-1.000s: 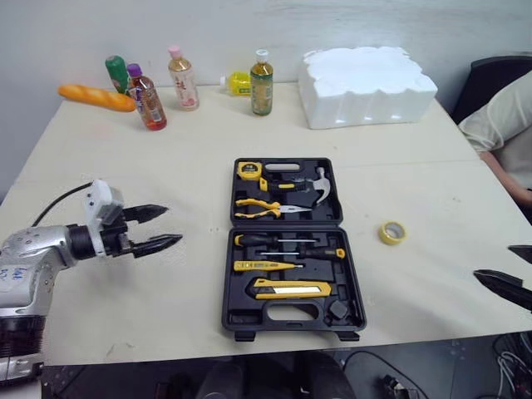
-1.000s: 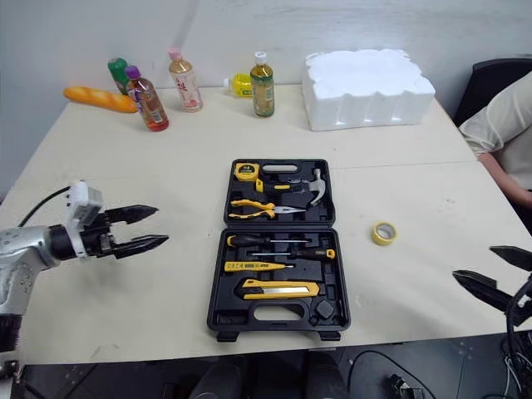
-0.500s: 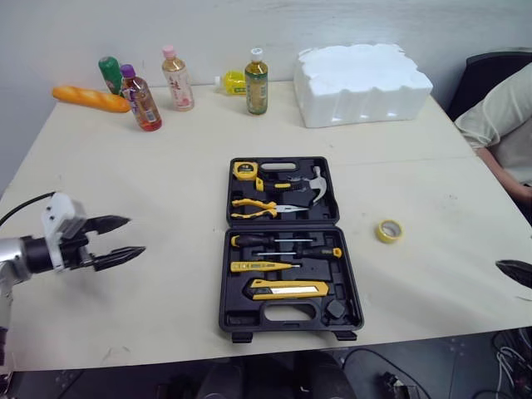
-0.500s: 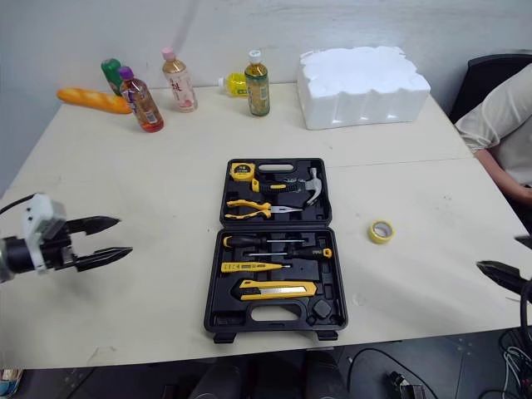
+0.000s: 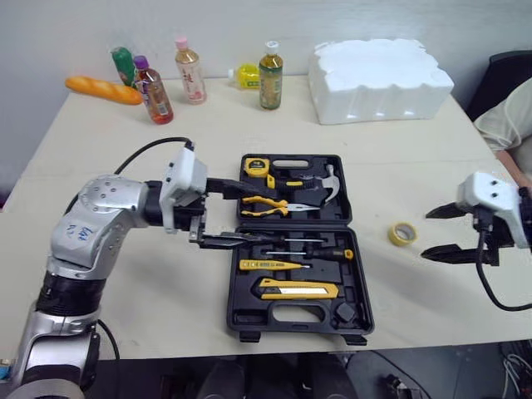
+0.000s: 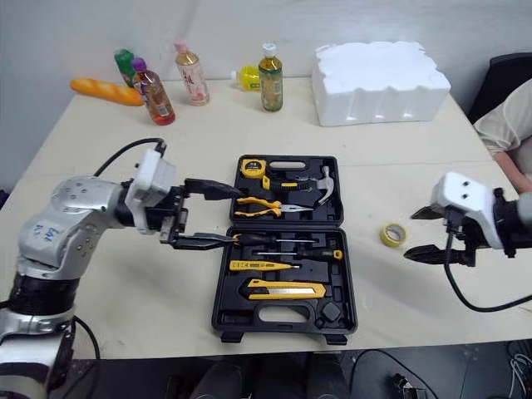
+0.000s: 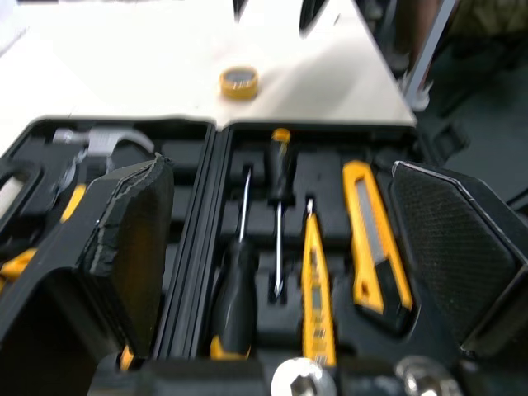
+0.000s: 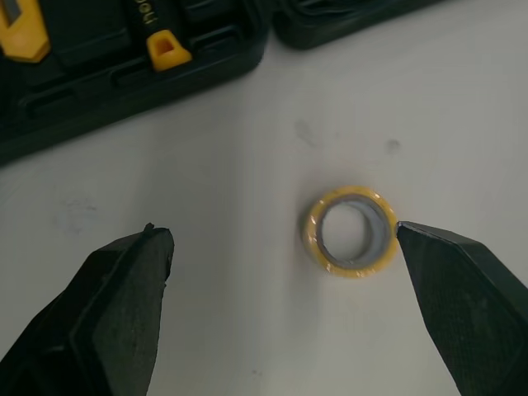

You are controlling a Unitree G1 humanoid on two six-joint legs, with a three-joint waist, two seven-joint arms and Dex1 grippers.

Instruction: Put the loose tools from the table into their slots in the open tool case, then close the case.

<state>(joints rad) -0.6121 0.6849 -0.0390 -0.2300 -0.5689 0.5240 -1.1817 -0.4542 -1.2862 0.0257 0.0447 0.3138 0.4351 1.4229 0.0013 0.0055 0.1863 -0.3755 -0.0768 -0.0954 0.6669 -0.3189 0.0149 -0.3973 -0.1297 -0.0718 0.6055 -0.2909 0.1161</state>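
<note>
The open tool case (image 5: 291, 317) lies flat in the middle of the desk (image 5: 125, 166), its lid half on the far side and its tray half on the near side. In the lid half sit a tape measure (image 5: 254, 166), pliers (image 5: 274, 205) and a hammer (image 5: 320, 187); the near half holds screwdrivers (image 5: 309, 253) and a yellow utility knife (image 5: 298, 288). The one loose item, a yellow tape roll (image 5: 402, 233), lies flat on the desk just right of the case, not touching it. The left claw (image 5: 252, 214) is spread wide and empty, reaching in from the left over the case's left edge near the hinge line. The right claw (image 5: 426, 235) is also spread and empty, just right of the tape roll with its fingertips pointing at it. A white foam block (image 5: 381, 79), several bottles (image 5: 270, 71) and a bread loaf (image 5: 104, 90) stand along the far edge.
</note>
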